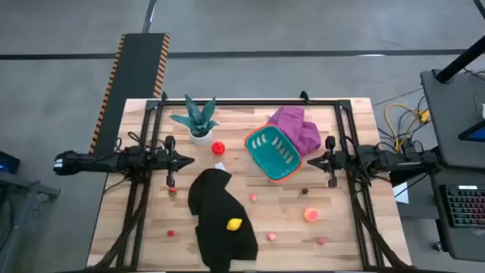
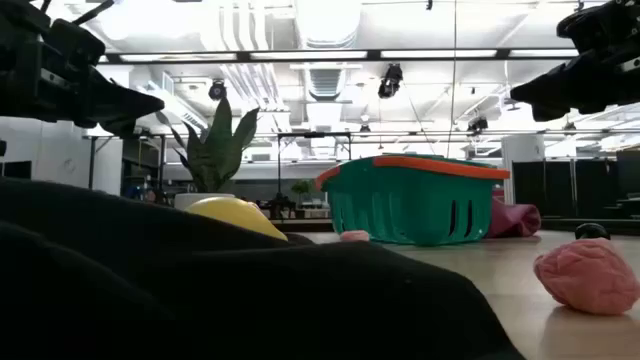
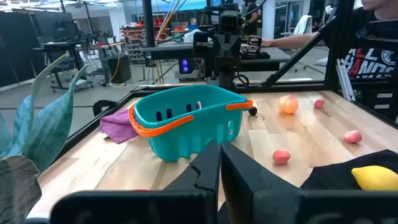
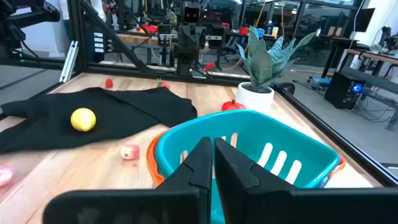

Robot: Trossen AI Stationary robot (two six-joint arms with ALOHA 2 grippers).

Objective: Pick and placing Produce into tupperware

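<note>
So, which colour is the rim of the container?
Orange, on the teal container; the left wrist view shows it best.

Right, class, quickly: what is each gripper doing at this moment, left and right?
Left gripper: closed, holding nothing.
Right gripper: closed, holding nothing.

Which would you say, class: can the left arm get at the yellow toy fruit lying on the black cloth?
Probably yes. The yellow fruit lies uncovered on top of the black cloth, with nothing standing between it and the left pincer, which is shut and empty, so it would have to open first.
</note>
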